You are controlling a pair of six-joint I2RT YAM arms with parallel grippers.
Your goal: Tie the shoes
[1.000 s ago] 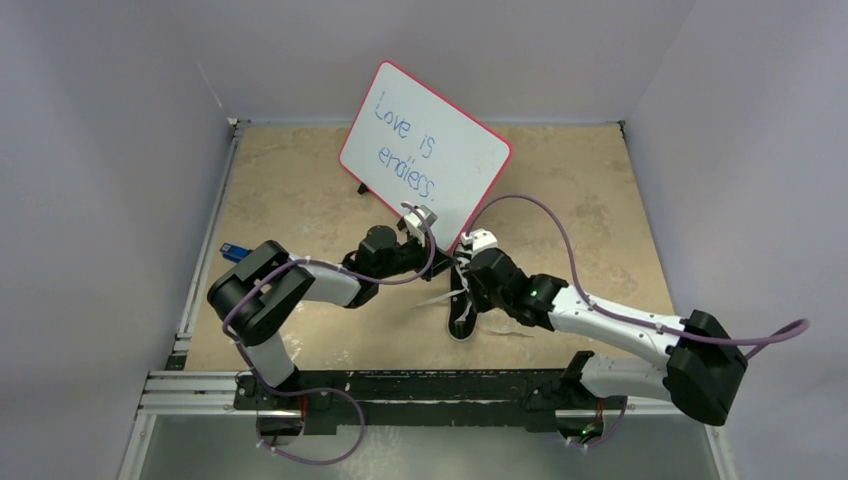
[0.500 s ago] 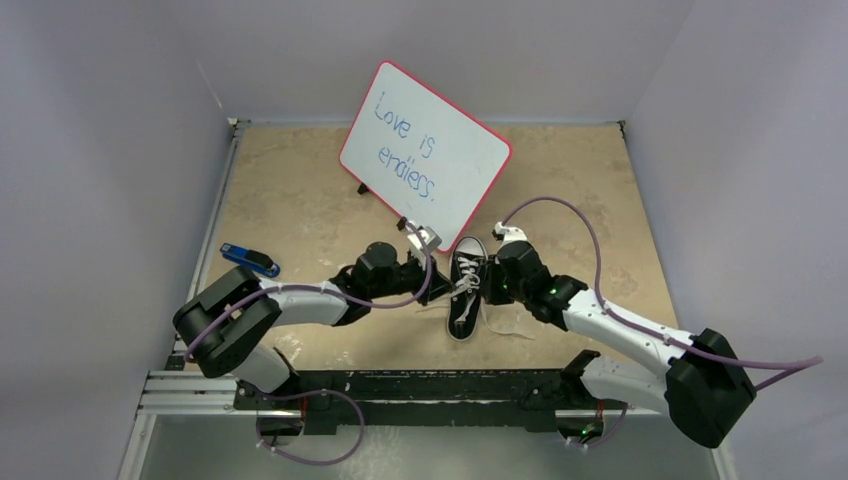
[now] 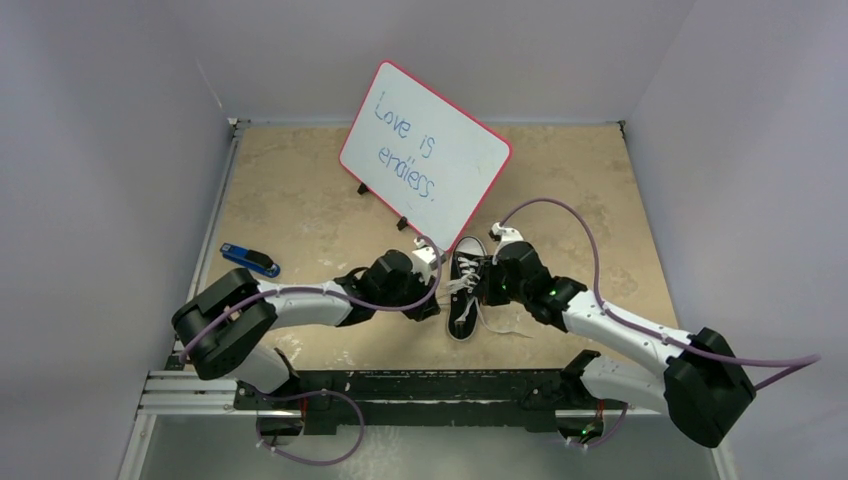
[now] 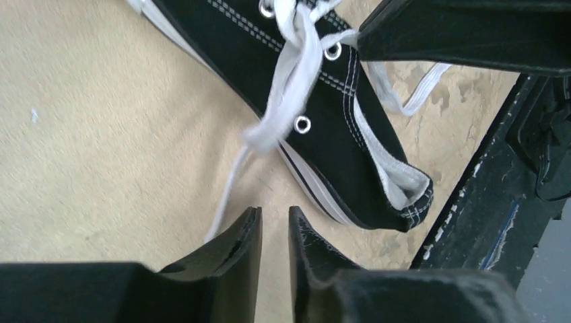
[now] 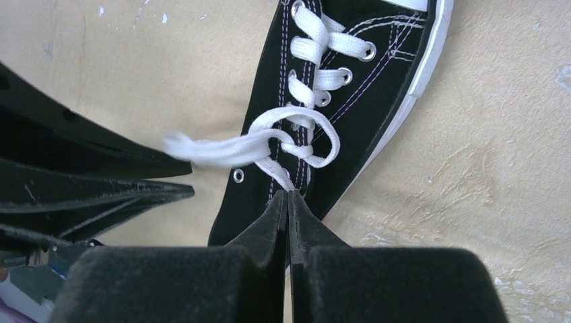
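The small black sneaker (image 3: 462, 305) lies mid-table, white toe cap pointing away; it also shows in the left wrist view (image 4: 337, 128) and the right wrist view (image 5: 363, 87). Its white laces (image 5: 269, 138) form a loose loop over the eyelets. My right gripper (image 3: 484, 284) sits at the shoe's right side, fingers pressed together on a lace strand (image 5: 288, 193). My left gripper (image 3: 436, 298) is low on the shoe's left side; its fingers (image 4: 275, 217) stand slightly apart with nothing between them. A loose lace end (image 4: 225, 202) lies just left of them.
A red-framed whiteboard (image 3: 425, 150) stands propped behind the shoe. A small blue-and-black tool (image 3: 250, 259) lies at the left. The black base rail (image 3: 400, 385) runs along the near edge, close to the shoe's heel (image 4: 498, 202). Grey walls enclose the table.
My left gripper has come down from up near the whiteboard to the table beside the shoe. My right gripper stayed at the shoe's right side.
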